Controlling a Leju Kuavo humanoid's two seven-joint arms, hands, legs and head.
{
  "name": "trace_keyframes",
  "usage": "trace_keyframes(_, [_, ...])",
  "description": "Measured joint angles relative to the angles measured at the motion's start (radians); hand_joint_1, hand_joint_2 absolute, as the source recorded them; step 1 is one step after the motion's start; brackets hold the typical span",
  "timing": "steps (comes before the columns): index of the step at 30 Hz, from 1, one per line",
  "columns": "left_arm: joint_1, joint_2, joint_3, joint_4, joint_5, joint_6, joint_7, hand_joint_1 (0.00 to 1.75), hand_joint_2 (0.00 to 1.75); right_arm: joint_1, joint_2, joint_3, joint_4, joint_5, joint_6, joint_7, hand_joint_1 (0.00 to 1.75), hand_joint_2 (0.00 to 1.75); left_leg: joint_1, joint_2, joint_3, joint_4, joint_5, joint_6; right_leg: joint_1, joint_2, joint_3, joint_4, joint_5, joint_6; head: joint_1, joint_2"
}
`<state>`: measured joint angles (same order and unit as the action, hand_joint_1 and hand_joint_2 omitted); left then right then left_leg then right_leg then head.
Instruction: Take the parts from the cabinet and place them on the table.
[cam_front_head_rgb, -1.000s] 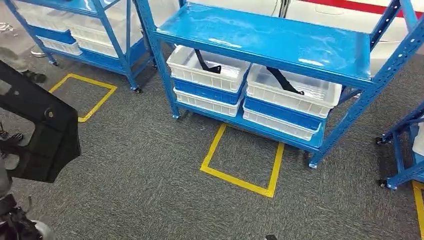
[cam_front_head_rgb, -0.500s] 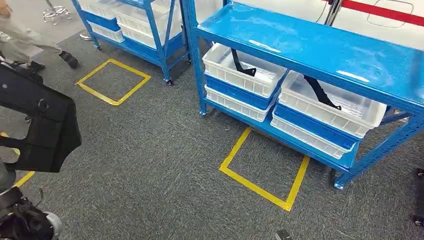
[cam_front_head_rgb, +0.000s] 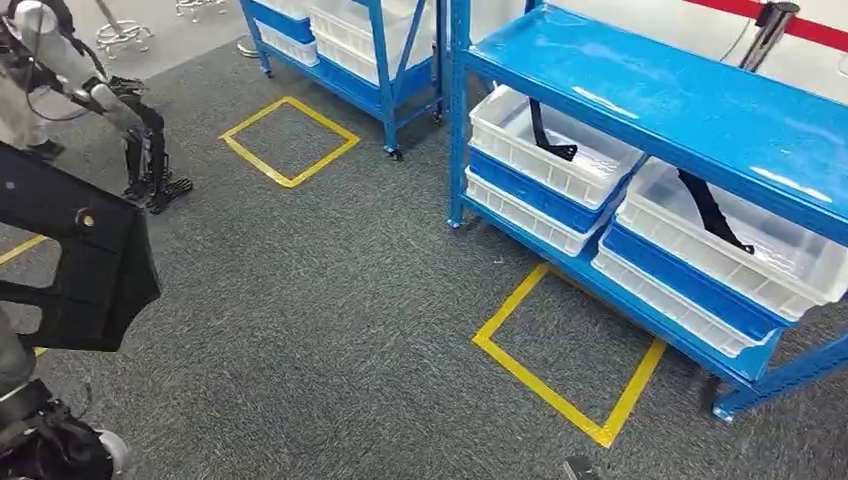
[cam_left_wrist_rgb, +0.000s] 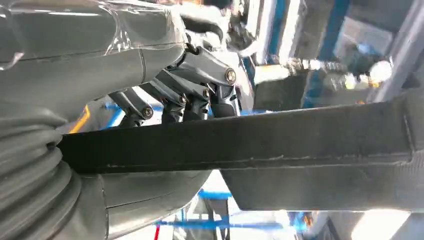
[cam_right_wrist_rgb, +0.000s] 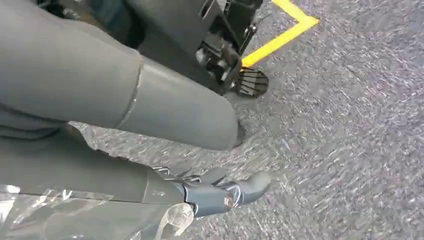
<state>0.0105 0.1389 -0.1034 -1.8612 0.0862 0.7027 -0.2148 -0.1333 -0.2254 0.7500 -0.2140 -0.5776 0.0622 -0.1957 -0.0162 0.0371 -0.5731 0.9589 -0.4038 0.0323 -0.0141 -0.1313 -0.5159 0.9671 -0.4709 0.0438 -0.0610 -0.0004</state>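
Bins (cam_front_head_rgb: 553, 150) sit on the rack (cam_front_head_rgb: 690, 100), right of the held part (cam_front_head_rgb: 85, 265)

The place looks like a warehouse or factory test floor: blue steel shelving racks on castors (cam_front_head_rgb: 640, 100) hold white plastic bins (cam_front_head_rgb: 555, 150), and yellow tape squares (cam_front_head_rgb: 570, 365) mark grey carpet (cam_front_head_rgb: 320, 330).

The head view looks down at carpet (cam_front_head_rgb: 330, 300) and shelving (cam_front_head_rgb: 640, 90); both wrist views sit close behind their hands.

Bright even light, shelf (cam_front_head_rgb: 660, 95) glare, wrist views blurred
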Motion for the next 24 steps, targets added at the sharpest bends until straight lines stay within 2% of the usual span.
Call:
trace_keyframes(1, [0.004, -0.001, 0.006, 0.000, 0.010, 0.000, -0.001, 1.75, 1.75, -0.002, 0.002, 0.000, 0.000, 0.001, 0.000, 0.000, 0.00, 0.00, 0.006, -0.015, 0.014, -0.015, 0.010, 0.010, 0.006, -0.011, 0.002, -0.002, -0.005, 0.009, 0.001, 0.000])
trace_keyframes(2, [0.007, -0.006, 0.007, 0.000, 0.018, 0.000, -0.002, 1.75, 1.75, 0.003, 0.002, 0.000, 0.000, 0.005, 0.000, 0.002, 0.00, 0.00, 0.011, -0.024, 0.017, -0.021, 0.014, 0.013, -0.003, 0.035, 0.003, 0.015, -0.018, 0.011, 0.001, 0.000])
trace_keyframes(3, [0.004, -0.008, 0.011, 0.000, 0.025, 0.001, -0.005, 1.75, 1.75, 0.005, 0.004, 0.001, 0.000, 0.010, 0.000, 0.006, 0.00, 0.00, 0.014, -0.034, 0.017, -0.023, 0.017, 0.022, -0.001, 0.081, -0.019, 0.071, -0.056, 0.008, 0.005, 0.000])
trace_keyframes(4, [0.005, -0.012, 0.011, 0.001, 0.031, 0.000, -0.006, 1.75, 1.75, 0.011, 0.003, 0.001, 0.000, 0.010, 0.000, 0.013, 0.00, 0.00, 0.014, -0.045, 0.017, -0.023, 0.018, 0.025, -0.003, 0.107, -0.057, 0.151, -0.097, 0.007, 0.006, 0.000])
trace_keyframes(5, [0.007, -0.017, 0.011, 0.003, 0.034, 0.000, -0.006, 1.75, 1.75, 0.013, 0.003, 0.001, 0.000, 0.009, 0.000, 0.024, 0.00, 0.00, 0.013, -0.059, 0.016, -0.023, 0.018, 0.026, -0.002, 0.120, -0.102, 0.242, -0.134, 0.008, 0.007, 0.000])
trace_keyframes(6, [0.010, -0.021, 0.011, 0.004, 0.033, 0.000, -0.006, 1.75, 1.75, 0.016, 0.003, 0.000, 0.000, 0.005, 0.000, 0.031, 0.00, 0.00, 0.012, -0.075, 0.016, -0.022, 0.018, 0.027, -0.002, 0.125, -0.142, 0.316, -0.154, 0.010, 0.007, 0.000])
trace_keyframes(7, [0.012, -0.023, 0.011, 0.007, 0.032, 0.000, -0.006, 1.75, 1.75, 0.020, 0.003, 0.000, 0.000, 0.001, 0.000, 0.041, 0.00, 0.00, 0.012, -0.090, 0.017, -0.022, 0.018, 0.027, -0.002, 0.125, -0.156, 0.334, -0.147, 0.011, 0.007, 0.000])
trace_keyframes(8, [0.012, -0.026, 0.011, 0.009, 0.030, 0.000, -0.006, 1.75, 1.75, 0.022, 0.003, 0.000, 0.000, -0.001, 0.000, 0.049, 0.00, 0.00, 0.013, -0.105, 0.018, -0.021, 0.018, 0.027, -0.003, 0.126, -0.148, 0.303, -0.117, 0.012, 0.007, 0.000])
trace_keyframes(9, [0.014, -0.029, 0.011, 0.010, 0.027, 0.000, -0.003, 1.75, 1.75, 0.024, 0.003, 0.000, 0.000, -0.003, 0.000, 0.059, 0.00, 0.00, 0.014, -0.122, 0.019, -0.019, 0.017, 0.026, -0.004, 0.128, -0.118, 0.229, -0.068, 0.013, 0.007, 0.000])
trace_keyframes(10, [0.015, -0.030, 0.011, 0.010, 0.024, 0.000, -0.001, 1.75, 1.75, 0.024, 0.003, 0.000, 0.000, -0.004, 0.000, 0.066, 0.00, 0.00, 0.016, -0.136, 0.020, -0.015, 0.015, 0.023, -0.008, 0.142, -0.079, 0.134, -0.016, 0.013, 0.008, 0.000])
trace_keyframes(11, [0.015, -0.032, 0.011, 0.010, 0.022, 0.000, 0.002, 1.75, 1.75, 0.026, 0.003, 0.000, 0.000, -0.005, 0.000, 0.071, 0.00, 0.00, 0.018, -0.149, 0.019, -0.009, 0.012, 0.017, -0.013, 0.179, -0.038, 0.040, 0.026, 0.015, 0.008, 0.000])
trace_keyframes(12, [0.015, -0.033, 0.012, 0.010, 0.022, 0.000, 0.002, 1.75, 1.75, 0.027, 0.002, 0.000, 0.000, -0.004, 0.000, 0.077, 0.00, 0.00, 0.012, -0.160, 0.011, 0.001, 0.006, 0.009, -0.015, 0.220, -0.024, 0.006, 0.016, 0.015, 0.008, 0.000])
trace_keyframes(14, [0.017, -0.034, 0.013, 0.010, 0.022, 0.000, 0.008, 1.75, 1.75, 0.024, 0.000, 0.000, 0.000, 0.001, 0.000, 0.083, 0.00, 0.00, 0.017, -0.180, 0.005, -0.001, 0.009, 0.000, -0.009, 0.193, -0.026, 0.007, 0.017, 0.008, 0.007, 0.000])
trace_keyframes(15, [0.021, -0.034, 0.012, 0.010, 0.021, 0.000, 0.009, 1.75, 1.75, 0.020, 0.000, 0.000, 0.000, 0.009, 0.000, 0.087, 0.00, 0.00, 0.022, -0.191, 0.003, -0.004, 0.011, -0.006, -0.004, 0.181, -0.024, 0.008, 0.017, 0.000, 0.007, 0.000])
trace_keyframes(16, [0.024, -0.034, 0.012, 0.010, 0.020, 0.000, 0.013, 1.75, 1.75, 0.017, 0.001, 0.000, 0.000, 0.013, 0.000, 0.090, 0.00, 0.00, 0.023, -0.204, -0.001, -0.002, 0.012, -0.011, -0.009, 0.165, -0.023, 0.005, 0.021, -0.007, 0.007, 0.000])
trace_keyframes(17, [0.030, -0.034, 0.012, 0.010, 0.020, 0.000, 0.019, 1.75, 1.75, 0.015, 0.005, 0.000, 0.000, 0.017, 0.000, 0.092, 0.00, 0.00, 0.023, -0.172, -0.004, 0.012, 0.004, -0.013, -0.012, 0.151, -0.021, 0.002, 0.023, -0.012, 0.007, 0.000])
trace_keyframes(18, [0.027, -0.034, 0.011, 0.011, 0.020, 0.000, 0.019, 1.75, 1.75, 0.017, 0.003, 0.000, 0.000, 0.018, 0.000, 0.095, 0.00, 0.00, 0.018, -0.109, -0.028, 0.061, -0.028, -0.020, -0.013, 0.140, -0.021, 0.001, 0.021, -0.019, -0.002, 0.000])
trace_keyframes(19, [0.024, -0.034, 0.010, 0.012, 0.021, -0.001, 0.021, 1.75, 1.75, 0.018, 0.003, 0.000, 0.000, 0.018, -0.001, 0.100, 0.00, 0.00, 0.021, -0.079, -0.065, 0.135, -0.064, -0.028, -0.012, 0.128, -0.020, 0.001, 0.020, -0.022, -0.002, 0.000])
trace_keyframes(20, [0.024, -0.036, 0.005, 0.014, 0.022, -0.001, 0.022, 1.75, 1.75, 0.020, 0.004, 0.000, 0.000, 0.018, -0.001, 0.103, 0.00, 0.00, 0.025, -0.063, -0.108, 0.221, -0.101, -0.033, -0.011, 0.116, -0.020, 0.001, 0.019, -0.023, -0.002, 0.000])
trace_keyframes(21, [0.025, -0.036, -0.002, 0.018, 0.023, -0.001, 0.023, 1.75, 1.75, 0.021, 0.004, 0.000, 0.000, 0.018, -0.002, 0.110, 0.00, 0.00, 0.029, -0.056, -0.148, 0.300, -0.127, -0.037, -0.010, 0.102, -0.020, 0.002, 0.017, -0.024, -0.002, 0.000])
trace_keyframes(22, [0.025, -0.036, -0.008, 0.021, 0.023, -0.001, 0.024, 1.75, 1.75, 0.022, 0.004, 0.000, 0.000, 0.019, -0.002, 0.114, 0.00, 0.00, 0.032, -0.052, -0.170, 0.338, -0.129, -0.040, -0.010, 0.089, -0.019, 0.002, 0.016, -0.023, -0.002, 0.000])
trace_keyframes(23, [0.024, -0.037, -0.011, 0.023, 0.023, -0.001, 0.024, 1.75, 1.75, 0.021, 0.006, 0.000, 0.000, 0.021, -0.001, 0.118, 0.00, 0.00, 0.035, -0.049, -0.163, 0.317, -0.109, -0.041, -0.010, 0.077, -0.017, 0.002, 0.014, -0.022, -0.003, 0.000])
trace_keyframes(24, [0.023, -0.037, -0.014, 0.024, 0.023, -0.001, 0.024, 1.75, 1.75, 0.021, 0.007, 0.001, 0.000, 0.021, -0.001, 0.119, 0.00, 0.00, 0.036, -0.044, -0.129, 0.248, -0.070, -0.041, -0.011, 0.065, -0.013, 0.002, 0.011, -0.019, -0.003, 0.000])
